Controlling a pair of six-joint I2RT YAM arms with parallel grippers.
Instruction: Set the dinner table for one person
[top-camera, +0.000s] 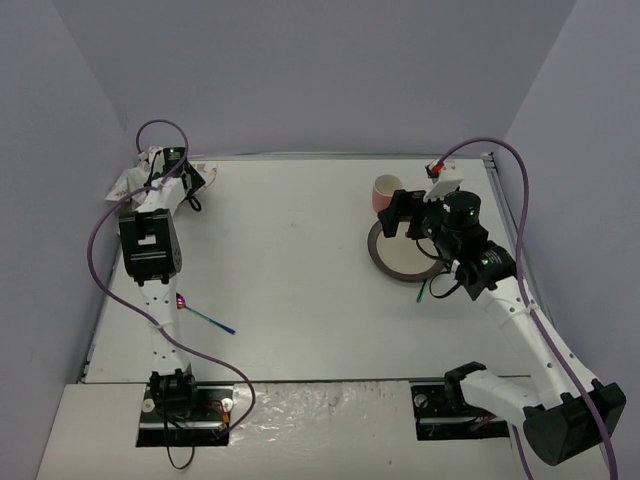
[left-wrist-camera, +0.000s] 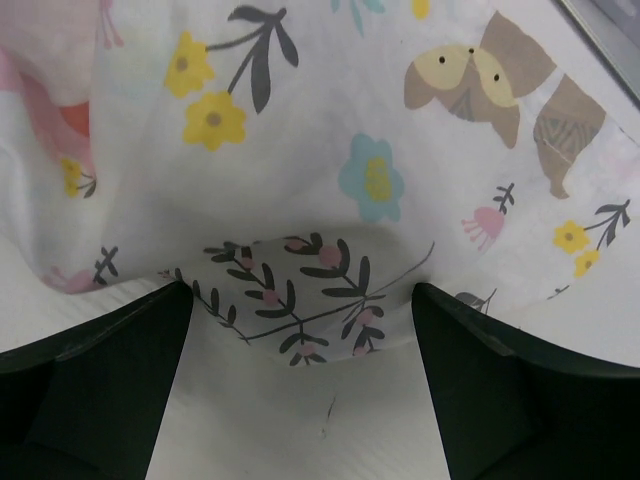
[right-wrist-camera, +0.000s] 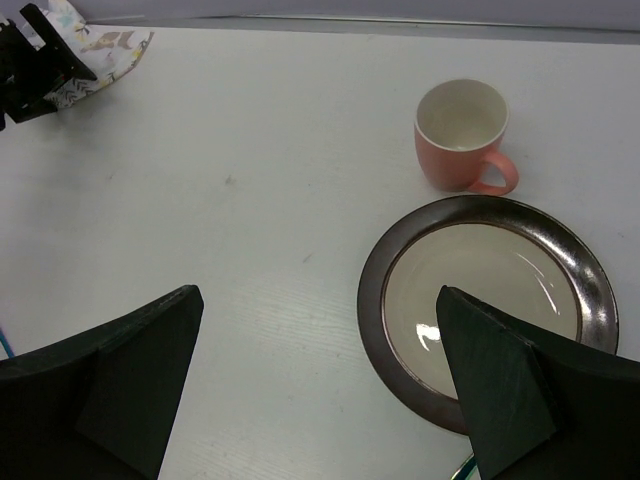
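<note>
Left claw (left-wrist-camera: 300, 335) wide around placemat (left-wrist-camera: 330, 150) fold

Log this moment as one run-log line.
left pincer: open at crumpled placemat, far-left corner of dinner table | right pincer: open near plate | pink mug: upright beside plate | place setting: not yet laid

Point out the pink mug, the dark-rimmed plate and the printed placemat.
pink mug (right-wrist-camera: 449, 169): right wrist view, on its outer wall.
dark-rimmed plate (right-wrist-camera: 480, 208): right wrist view, on its far rim.
printed placemat (left-wrist-camera: 372, 180): left wrist view, on a blue flower print.
</note>
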